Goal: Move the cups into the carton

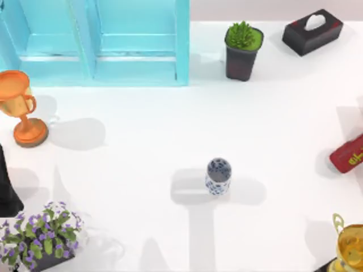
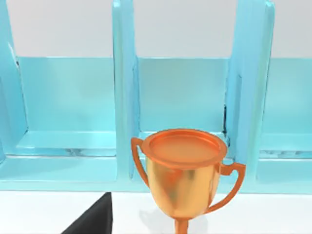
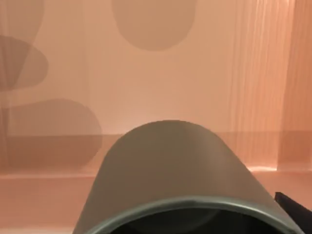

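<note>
A white handleless cup with a blue floral pattern (image 1: 218,176) is seen upright near the middle of the white table (image 1: 142,147) in the top view, well apart from the light blue compartmented carton (image 1: 96,42) at the far left. A plain olive-grey tapered cup (image 3: 180,180) is shown close up, rim foremost, by the right wrist view. Whether either gripper is open or closed cannot be told. An orange metal trophy (image 2: 183,170) is seen before the carton in the left wrist view.
</note>
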Controlling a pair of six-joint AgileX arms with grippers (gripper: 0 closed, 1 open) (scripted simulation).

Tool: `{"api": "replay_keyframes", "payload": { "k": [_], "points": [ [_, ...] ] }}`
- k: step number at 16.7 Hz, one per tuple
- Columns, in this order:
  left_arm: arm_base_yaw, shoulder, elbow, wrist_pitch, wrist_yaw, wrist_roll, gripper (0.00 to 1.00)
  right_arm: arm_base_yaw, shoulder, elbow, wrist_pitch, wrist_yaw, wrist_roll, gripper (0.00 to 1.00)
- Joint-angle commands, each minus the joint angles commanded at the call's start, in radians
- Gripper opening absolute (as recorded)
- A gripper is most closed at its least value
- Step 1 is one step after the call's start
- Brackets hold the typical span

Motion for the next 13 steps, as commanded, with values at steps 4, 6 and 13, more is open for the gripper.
{"api": "replay_keyframes", "payload": {
  "k": [4,6,13],
  "points": [
    [0.000,0.000,0.000,0.000,0.000,0.000,1.00,0.013,0.004,-0.130,0.132,0.002,0.015,0.00],
    [0.000,0.000,0.000,0.000,0.000,0.000,1.00,0.016,0.005,-0.150,0.152,0.002,0.017,0.00],
    [0.000,0.000,0.000,0.000,0.000,0.000,1.00,0.016,0.005,-0.150,0.152,0.002,0.017,0.30]
  ]
}}
